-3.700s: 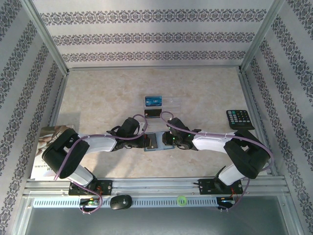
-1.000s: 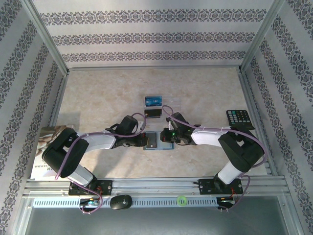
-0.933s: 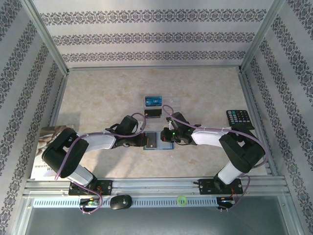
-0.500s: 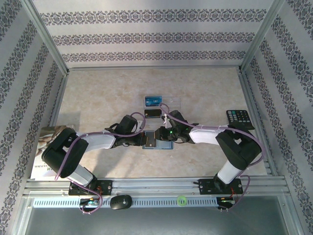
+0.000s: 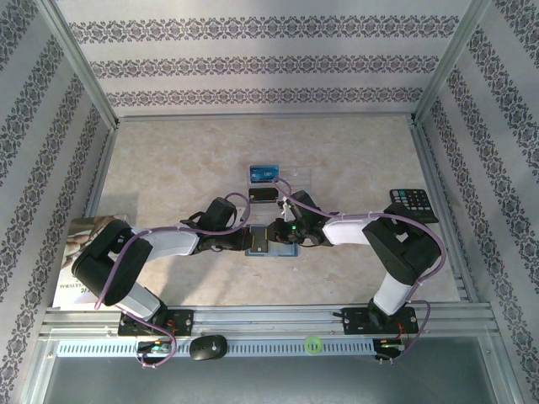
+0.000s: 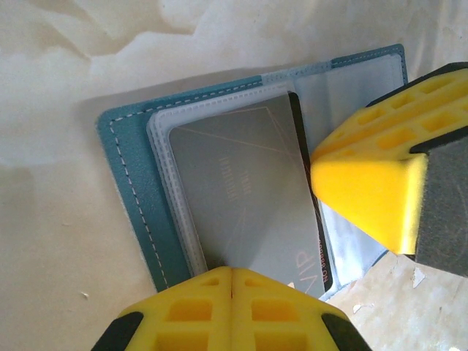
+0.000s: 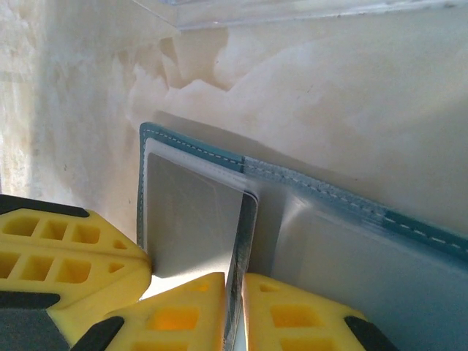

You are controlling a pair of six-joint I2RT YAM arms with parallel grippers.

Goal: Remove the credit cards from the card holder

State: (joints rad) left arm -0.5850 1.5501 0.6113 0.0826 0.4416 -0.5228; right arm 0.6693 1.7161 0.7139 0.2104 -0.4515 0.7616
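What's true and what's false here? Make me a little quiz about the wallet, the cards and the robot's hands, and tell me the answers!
1. The wallet lies open. True.
2. The wallet is red. False: it is teal blue.
3. The right gripper is part open around the edge of a grey card. True.
4. The calculator lies on the left side. False: it lies on the right side.
5. The left gripper is wide open. False: its fingers are shut together.
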